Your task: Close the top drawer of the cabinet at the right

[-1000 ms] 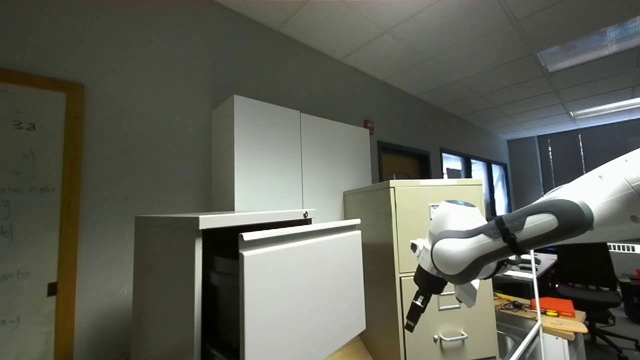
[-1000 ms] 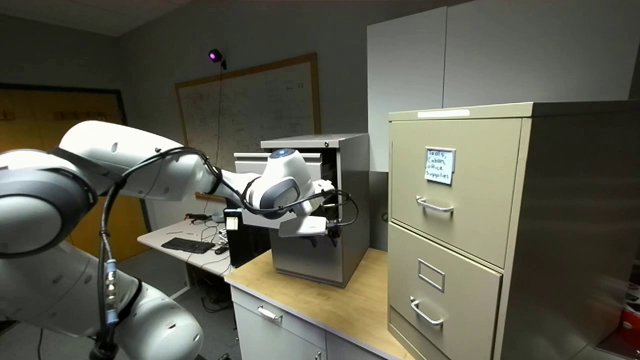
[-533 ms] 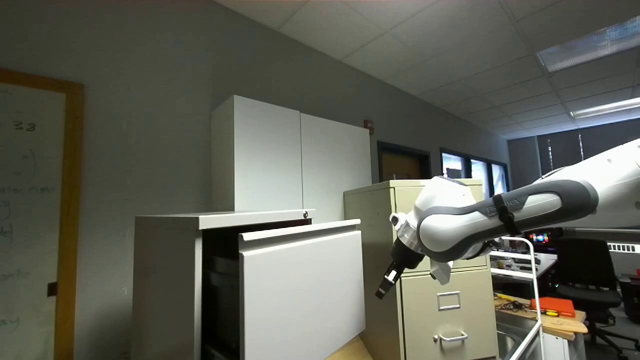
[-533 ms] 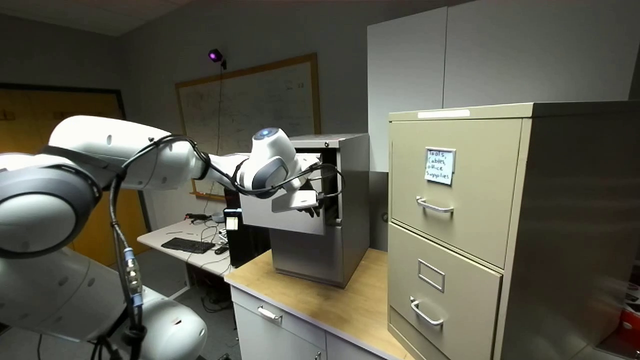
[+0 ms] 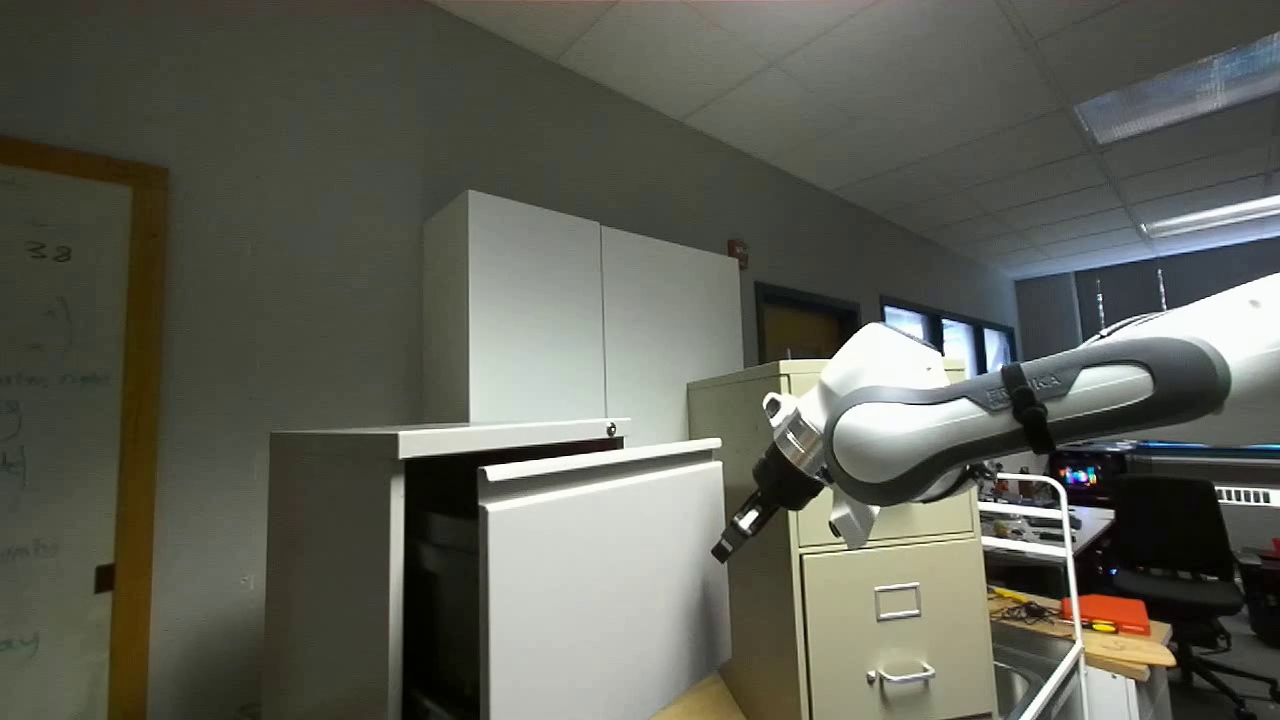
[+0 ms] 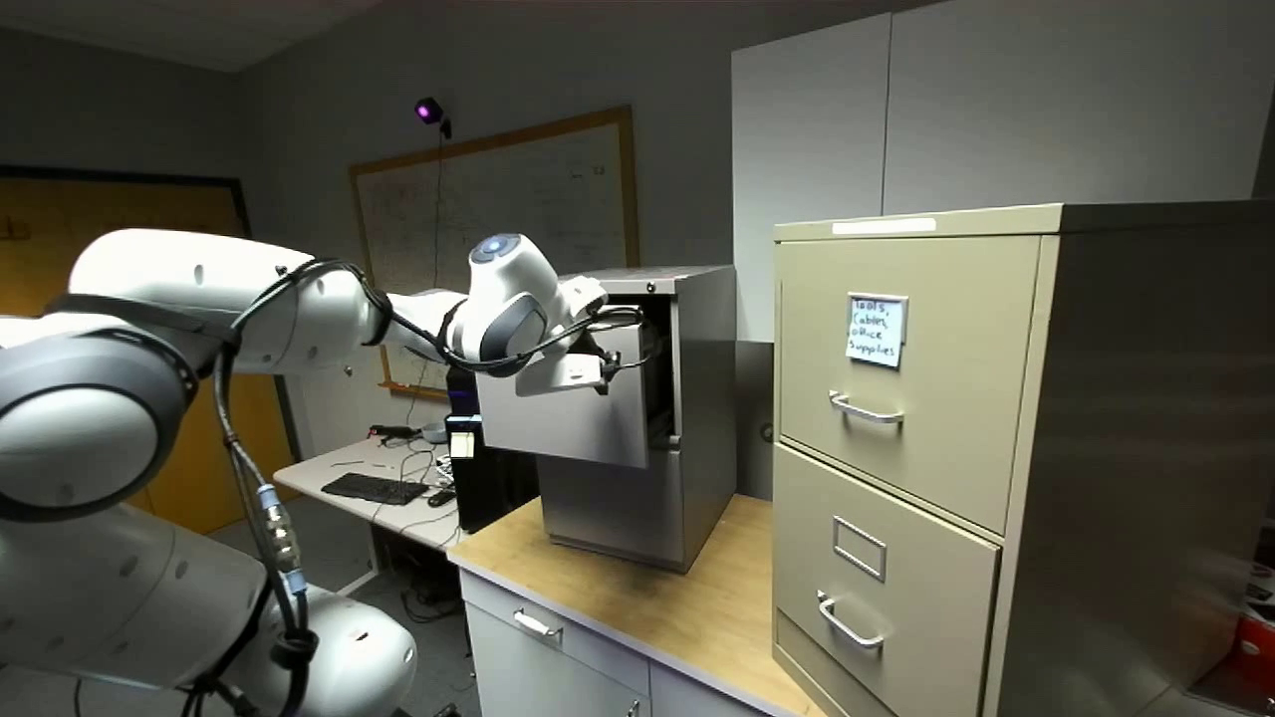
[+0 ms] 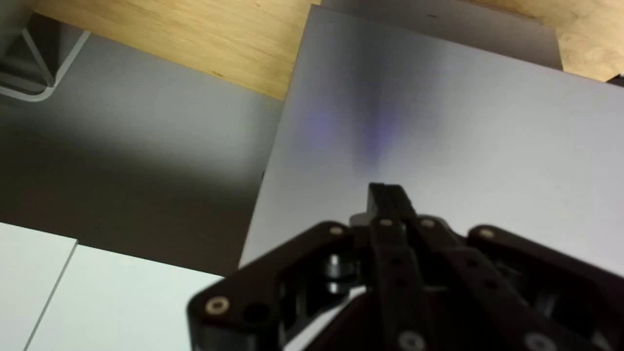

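Observation:
The top drawer [image 5: 600, 590] stands pulled out of the light-grey cabinet [image 5: 330, 560], leaving a dark gap behind its plain front in both exterior views. In an exterior view my gripper [image 5: 722, 553] is beside the right side of that front, tilted downward, and casts a soft shadow on it. Looking from the wrist, the drawer front [image 7: 512, 146] fills much of the picture, with the gripper [image 7: 385, 187] before it. Its fingers are pressed together with nothing between them. Whether the tips touch the metal, I cannot tell. The camera housing and cables hide the fingers in an exterior view.
A beige filing cabinet [image 6: 901, 398] stands near the grey one, both by the wooden counter [image 6: 637, 578]. A white cupboard [image 5: 670, 330] rises behind. Off to the side are a desk [image 6: 398, 498] with a keyboard and a white rail frame [image 5: 1068, 560].
My arm has risen and the gripper has come in toward the right side of the drawer front. Its jaws, apart a second ago, have closed. The drawer has not moved.

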{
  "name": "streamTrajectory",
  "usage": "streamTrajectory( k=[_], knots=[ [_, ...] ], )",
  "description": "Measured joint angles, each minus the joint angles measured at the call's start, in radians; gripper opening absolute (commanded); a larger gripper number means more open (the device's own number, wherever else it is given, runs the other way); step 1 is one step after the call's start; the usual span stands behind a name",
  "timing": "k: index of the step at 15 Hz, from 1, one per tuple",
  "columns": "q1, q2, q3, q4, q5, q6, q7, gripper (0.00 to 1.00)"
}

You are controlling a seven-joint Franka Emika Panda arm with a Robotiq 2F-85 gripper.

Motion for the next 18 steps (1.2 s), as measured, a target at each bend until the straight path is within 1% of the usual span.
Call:
streamTrajectory(
  k=[3, 5, 9, 13, 18],
  knots=[
    [-0.001, -0.025, 0.045, 0.004, 0.008, 0.013, 0.099, 0.0],
    [-0.001, -0.05, 0.075, 0.005, 0.008, 0.045, 0.147, 0.0],
    [0.002, -0.084, 0.116, 0.009, 0.013, 0.16, 0.215, 0.0],
    [0.021, -0.066, 0.12, 0.02, 0.027, 0.253, 0.24, 0.0],
    [0.055, -0.016, 0.1, 0.056, 0.059, 0.277, 0.244, 0.0]
  ],
)
